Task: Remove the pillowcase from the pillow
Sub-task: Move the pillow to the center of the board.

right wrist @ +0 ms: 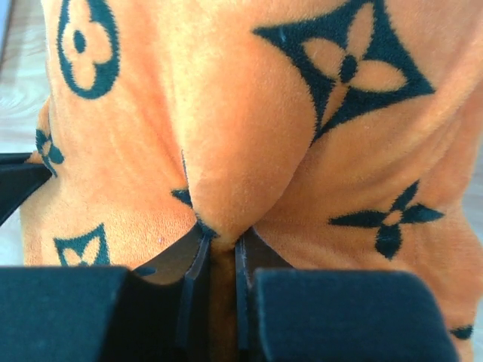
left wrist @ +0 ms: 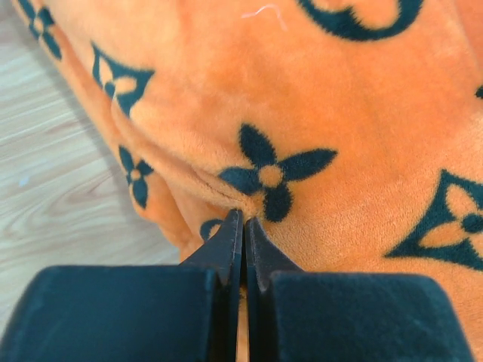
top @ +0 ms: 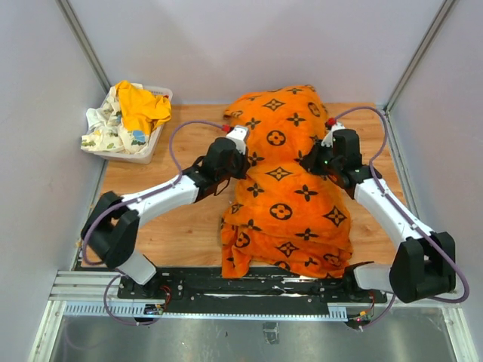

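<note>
The pillowcase [top: 287, 181], bright orange with black flower and monogram motifs, lies lengthwise down the middle of the wooden table. It is bulging, and the pillow is hidden inside it. My left gripper [top: 238, 141] rests against its left edge. In the left wrist view the left gripper [left wrist: 244, 219] is shut, pinching a thin ridge of pillowcase [left wrist: 302, 113] beside a black flower. My right gripper [top: 329, 140] is at the right edge. In the right wrist view the right gripper [right wrist: 220, 238] is shut on a thicker fold of pillowcase [right wrist: 234, 128].
A clear plastic bin [top: 121, 154] stands at the back left, holding a plain yellow-orange cloth [top: 143, 106] and a white printed cloth [top: 100, 125]. Grey walls close in the table on three sides. Bare wood [top: 181, 226] shows left of the pillowcase.
</note>
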`<state>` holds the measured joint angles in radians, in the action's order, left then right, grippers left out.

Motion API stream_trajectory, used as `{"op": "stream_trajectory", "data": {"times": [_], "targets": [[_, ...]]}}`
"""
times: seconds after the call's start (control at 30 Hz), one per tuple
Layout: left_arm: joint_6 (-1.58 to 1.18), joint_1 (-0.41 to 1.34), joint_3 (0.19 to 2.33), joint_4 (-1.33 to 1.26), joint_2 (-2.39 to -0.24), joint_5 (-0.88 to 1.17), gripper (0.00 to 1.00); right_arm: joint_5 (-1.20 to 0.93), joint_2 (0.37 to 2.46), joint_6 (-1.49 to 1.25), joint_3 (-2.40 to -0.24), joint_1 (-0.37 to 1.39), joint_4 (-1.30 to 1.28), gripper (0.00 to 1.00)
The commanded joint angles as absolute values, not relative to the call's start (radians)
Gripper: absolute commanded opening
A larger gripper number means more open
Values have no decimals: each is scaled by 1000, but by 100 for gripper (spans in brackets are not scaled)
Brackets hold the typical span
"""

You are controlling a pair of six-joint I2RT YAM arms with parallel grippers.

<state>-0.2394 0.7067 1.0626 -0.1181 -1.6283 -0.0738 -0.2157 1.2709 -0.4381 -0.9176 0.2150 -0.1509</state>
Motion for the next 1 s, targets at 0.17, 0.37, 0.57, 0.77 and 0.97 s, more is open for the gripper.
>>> {"op": "stream_trajectory", "data": {"times": [0.17,0.37,0.57,0.77,0.97], "targets": [[-191,607,1055,7,-1459,-242,9,-341,1396,-397,-1075,336,-137,28],[-120,555,1254,198,-1494,-174,99,-338,1358,-353,-1128,335,-231,99],[-133,555,1388,288,-1412,91,99,-226,1255,-327,-1088,328,-230,98],[135,559,1681,605,-1551,568,99,-218,1247,-352,-1126,313,-298,98],[272,565,1597,511,-1489,924,99,-220,1188,-347,-1098,313,-340,98]]}}
